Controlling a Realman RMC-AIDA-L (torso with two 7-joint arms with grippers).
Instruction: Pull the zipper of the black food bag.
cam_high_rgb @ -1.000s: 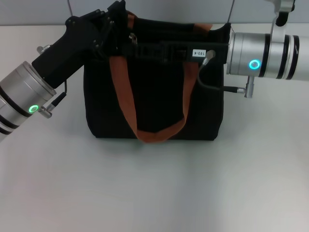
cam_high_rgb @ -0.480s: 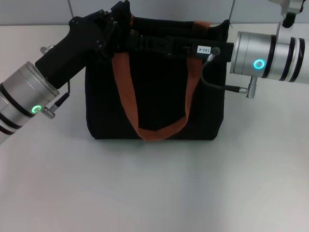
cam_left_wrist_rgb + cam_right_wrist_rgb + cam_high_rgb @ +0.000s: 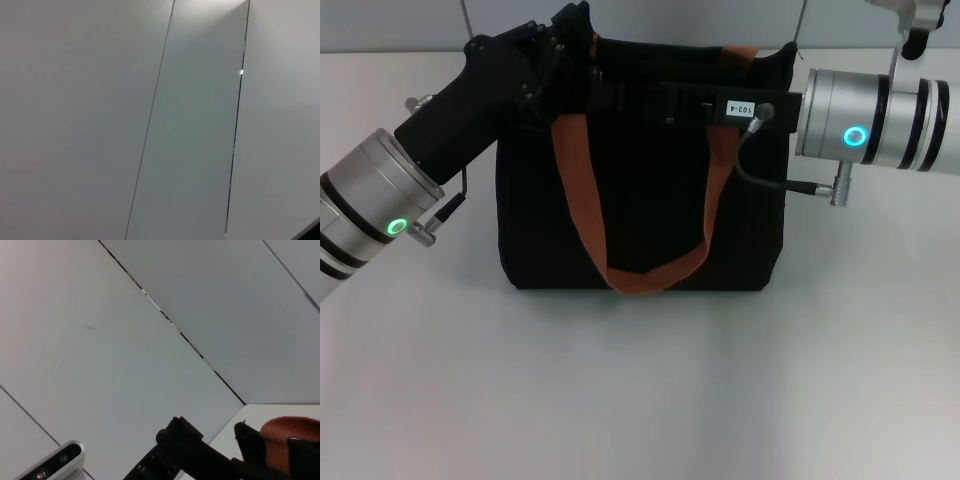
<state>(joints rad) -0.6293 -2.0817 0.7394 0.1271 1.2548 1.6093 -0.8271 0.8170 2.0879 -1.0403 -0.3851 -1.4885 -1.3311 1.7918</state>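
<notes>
White table carries the bag; both grippers, left and right, reach its top edge (zipper hidden; finger positions impossible to tell).

Left arm enters from the lower left in the head view, silver forearm with a green ring light, black wrist angled up and inward. Left gripper sits at the upper left corner of the black food bag; fingers lost against black fabric. Right arm comes in level from the right, silver wrist with a cyan ring light. Right gripper lies stretched along the bag's top edge, its tip close to the left gripper; finger state unreadable.
</notes>
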